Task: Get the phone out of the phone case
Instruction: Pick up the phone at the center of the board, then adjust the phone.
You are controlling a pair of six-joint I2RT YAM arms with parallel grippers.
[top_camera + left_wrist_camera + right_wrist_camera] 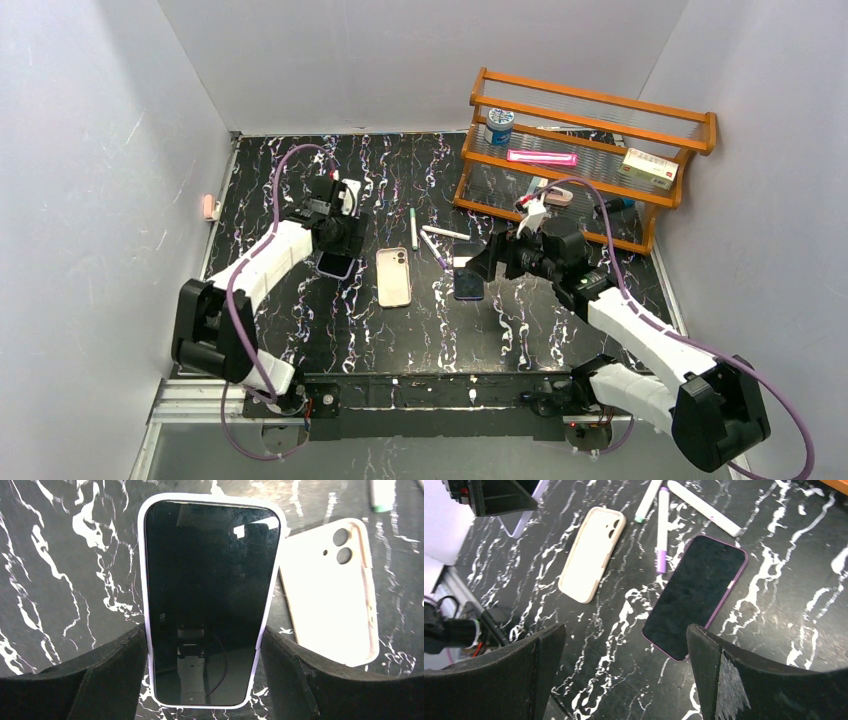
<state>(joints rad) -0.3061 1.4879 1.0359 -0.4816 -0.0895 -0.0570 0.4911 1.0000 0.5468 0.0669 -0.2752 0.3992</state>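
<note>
Left gripper (pixel 204 635): jaws clamped on the long sides of the bare phone (pixel 210 580), toward the desk's left edge. Long axis runs straight out from the wrist. Right gripper (pixel 625 630): jaws spread, empty, mid-desk. Left arm nearer.

White walls (pixel 420 60); black marbled table (pixel 470 340); orange rack (pixel 600 99) rear right.

The table (pixel 300 330) is black marble veined white. A cream case (pixel 591 552) lies between a pale-rimmed phone (pixel 210 600), left, and a purple-rimmed phone (pixel 696 597), right. Both screens are black.
</note>
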